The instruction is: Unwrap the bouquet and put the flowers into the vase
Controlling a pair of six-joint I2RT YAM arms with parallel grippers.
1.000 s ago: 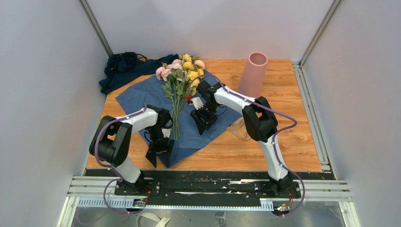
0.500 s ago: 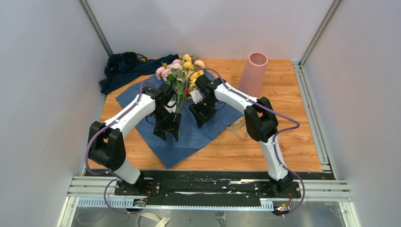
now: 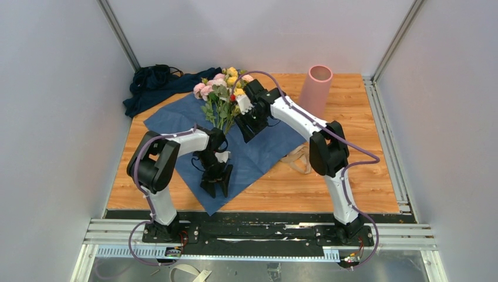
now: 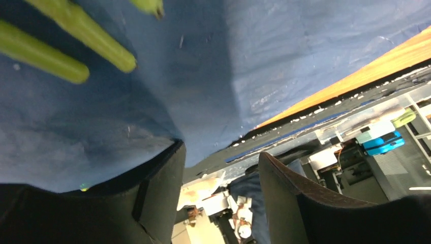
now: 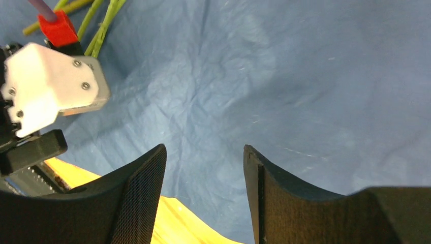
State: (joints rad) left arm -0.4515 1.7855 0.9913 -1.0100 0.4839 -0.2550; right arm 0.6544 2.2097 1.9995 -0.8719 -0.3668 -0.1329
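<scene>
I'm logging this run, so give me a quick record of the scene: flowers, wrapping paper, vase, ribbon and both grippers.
flowers: lying on the spread paper, blooms toward the far side
blue paper: opened flat on the table, under the flowers
vase: upright, far right, no flowers in it
ribbon: loose on the table, right of the paper
left gripper: open, empty, over the paper's near corner
right gripper: open, empty, above the paper beside the flowers
dark cloth: heaped at the far left

The left pincer (image 3: pixel 216 183) hangs over the blue paper wrap (image 3: pixel 264 150), flowers (image 3: pixel 226 94) beyond it; the right pincer (image 3: pixel 249 128) sits beside their stems, the vase (image 3: pixel 314 91) upright to its right
</scene>
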